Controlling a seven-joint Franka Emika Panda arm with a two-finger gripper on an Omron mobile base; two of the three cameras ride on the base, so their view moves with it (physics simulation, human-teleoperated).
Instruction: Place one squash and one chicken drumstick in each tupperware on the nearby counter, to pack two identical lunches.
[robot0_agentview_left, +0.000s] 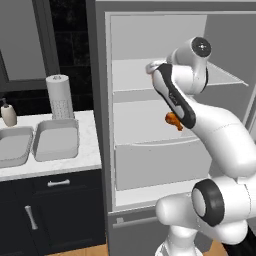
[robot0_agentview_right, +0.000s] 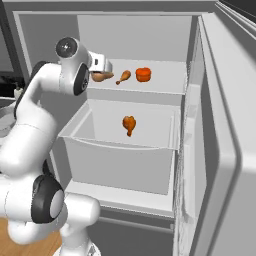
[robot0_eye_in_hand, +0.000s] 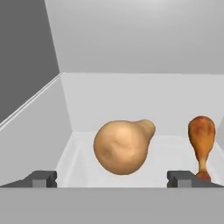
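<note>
I've got the end effector (robot0_eye_in_hand: 112, 179) up at the fridge's top shelf (robot0_agentview_right: 165, 82), fingers (robot0_eye_in_hand: 41, 179) spread wide apart w/ nothing between them. In hand view a tan squash (robot0_eye_in_hand: 122, 146) lies on the shelf straight ahead of the gap, bulb end nearer, neck pointing away to the right. It's not touching either tip as far as I can tell. Just right of it a drumstick (robot0_eye_in_hand: 202, 140) stands near the right fingertip, meat end up in that view.

From right base view the squash (robot0_agentview_right: 102, 76) sits partly behind the hand, drumstick (robot0_agentview_right: 123, 77) beside it, then an orange-red veg (robot0_agentview_right: 143, 74) farther right on the same shelf. A 2nd drumstick (robot0_agentview_right: 129, 124) lies in the drawer (robot0_agentview_right: 120, 165) below, which is pulled out.

Left base view: two tupperware (robot0_agentview_left: 56, 140) side by side on the counter (robot0_agentview_left: 85, 162) left of the fridge, both holding nothing. The other one (robot0_agentview_left: 14, 146) runs off the frame edge. Paper towel roll (robot0_agentview_left: 59, 96) stands behind them, soap bottle (robot0_agentview_left: 8, 113) to its left.
</note>
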